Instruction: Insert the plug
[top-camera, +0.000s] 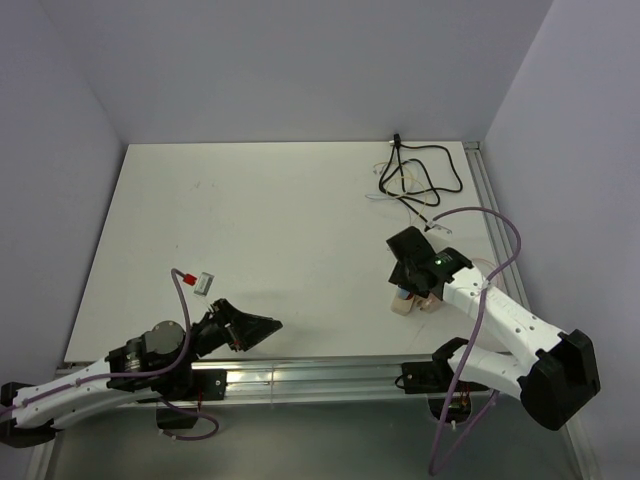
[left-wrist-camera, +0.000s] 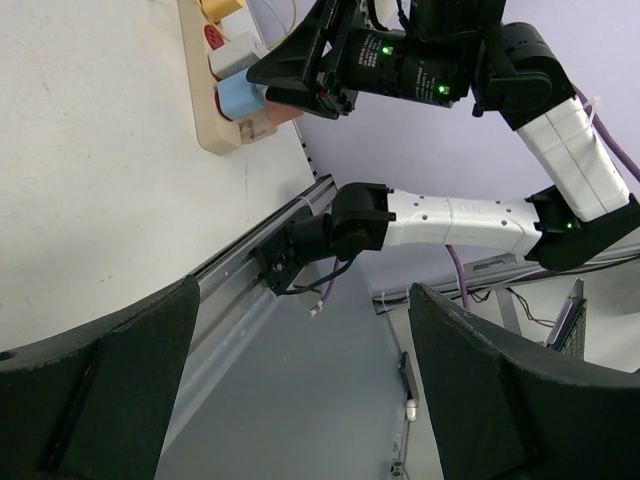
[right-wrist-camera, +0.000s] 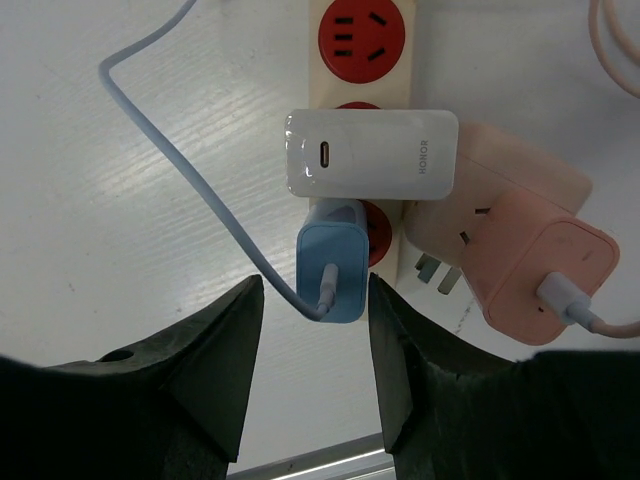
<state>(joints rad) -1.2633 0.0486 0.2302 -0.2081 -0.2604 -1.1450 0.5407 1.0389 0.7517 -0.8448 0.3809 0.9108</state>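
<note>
Right now my right gripper (right-wrist-camera: 312, 290) hangs spread open directly over the power strip (right-wrist-camera: 360, 100), its two black fingers (right-wrist-camera: 215, 370) flanking the blue plug (right-wrist-camera: 330, 270) without pinching it. That blue plug is a small rounded block standing in the nearest red socket of the strip, with its pale blue cable (right-wrist-camera: 150, 110) leaving its top and curving away across the table (top-camera: 250, 200); whether it is pushed fully home I cannot tell. Touching it on the far side sits a white charger (right-wrist-camera: 370, 155), also plugged in, and beyond that one red socket (right-wrist-camera: 360, 35) stands free. Crowding the strip's side is a pink adapter (right-wrist-camera: 520, 240), lying tilted with its metal prongs bare and pointing at the strip, its own pink lead running off. Farther back a black cable (top-camera: 425, 170) lies tangled near the table's far edge. My left gripper (top-camera: 262, 328) is held high and well apart, jaws wide and holding nothing, with a small grey block (top-camera: 205, 282) just beyond it.
</note>
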